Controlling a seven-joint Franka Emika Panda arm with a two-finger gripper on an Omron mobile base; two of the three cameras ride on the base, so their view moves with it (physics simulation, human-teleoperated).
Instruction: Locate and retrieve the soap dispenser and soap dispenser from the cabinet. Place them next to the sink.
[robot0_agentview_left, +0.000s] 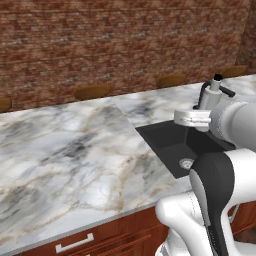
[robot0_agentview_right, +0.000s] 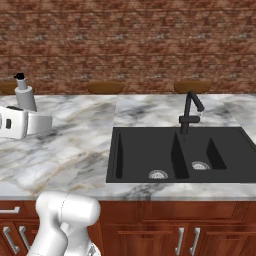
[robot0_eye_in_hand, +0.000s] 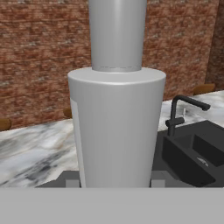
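bottle: pale grey soap dispenser (robot0_agentview_right: 24, 96) with a black top, upright, pinched in the tool (robot0_agentview_right: 35, 122) above the marble counter (robot0_agentview_right: 75, 145), to the left of the sink (robot0_agentview_right: 180, 152).
tool: pressed in on the dispenser's lower body, one finger on each side; the hand view shows the grey body (robot0_eye_in_hand: 117, 131) rising right in front of the camera.
handling: likely a light, rigid, smooth plastic cylinder; it could slip or twist if squeezed high, so the wide body is the better hold, not the thin neck or pump.
edges: the sink's left rim and the black faucet (robot0_agentview_right: 189, 112) lie to the right; the counter's near edge sits close to the robot.
room: the broad bare marble left of the sink looks free for setting it down upright.
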